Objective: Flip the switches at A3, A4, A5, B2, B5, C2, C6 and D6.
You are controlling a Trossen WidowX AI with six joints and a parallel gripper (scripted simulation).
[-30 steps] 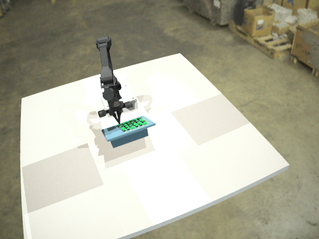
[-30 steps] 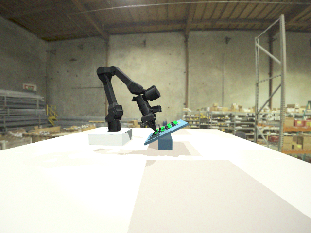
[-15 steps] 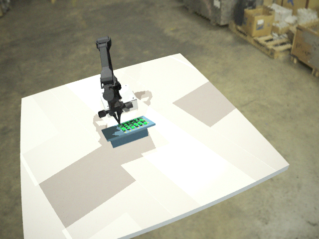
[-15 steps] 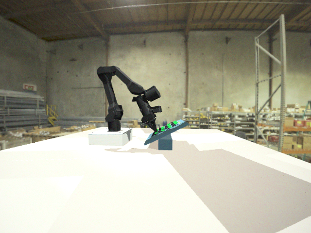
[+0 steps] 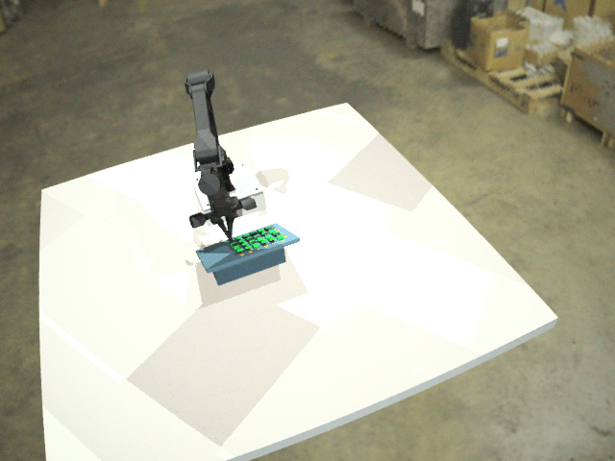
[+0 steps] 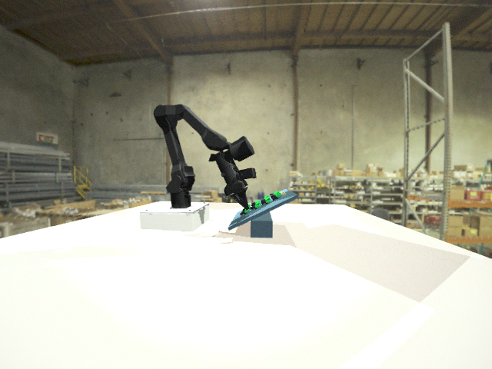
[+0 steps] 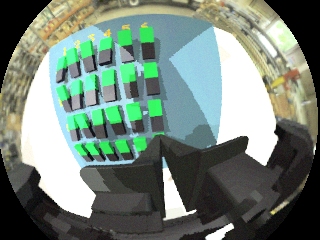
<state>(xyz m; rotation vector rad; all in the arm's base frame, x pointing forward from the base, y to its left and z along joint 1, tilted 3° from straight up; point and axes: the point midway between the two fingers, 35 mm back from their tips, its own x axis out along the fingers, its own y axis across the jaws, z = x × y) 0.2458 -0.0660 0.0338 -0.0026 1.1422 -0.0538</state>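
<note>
The tilted blue panel (image 5: pixel 212 258) (image 6: pixel 236 224) (image 7: pixel 200 65) carries four rows of six green-and-dark switches. In the wrist view I see A3 (image 7: pixel 87 49), A4 (image 7: pixel 106 44), A5 (image 7: pixel 125 38), B2 (image 7: pixel 76 88), B5 (image 7: pixel 128 74), C2 (image 7: pixel 81 119) and C6 (image 7: pixel 155 108). I cannot tell surely which end of each is raised. My gripper (image 5: pixel 230 240) (image 6: pixel 244 211) (image 7: pixel 159 138) is shut and empty, its tips at D6 in the nearest row. The fingers hide nearly all of D6; only a green sliver shows, and contact cannot be told.
Neighbouring switches stand close on the left of the fingertips, with D5 (image 7: pixel 140 144) partly covered. A bare strip of panel lies right of column 6. The panel rests on a blue block (image 5: pixel 251 268) (image 6: pixel 261 226). The white base box (image 6: pixel 171 219) stands behind, under the arm.
</note>
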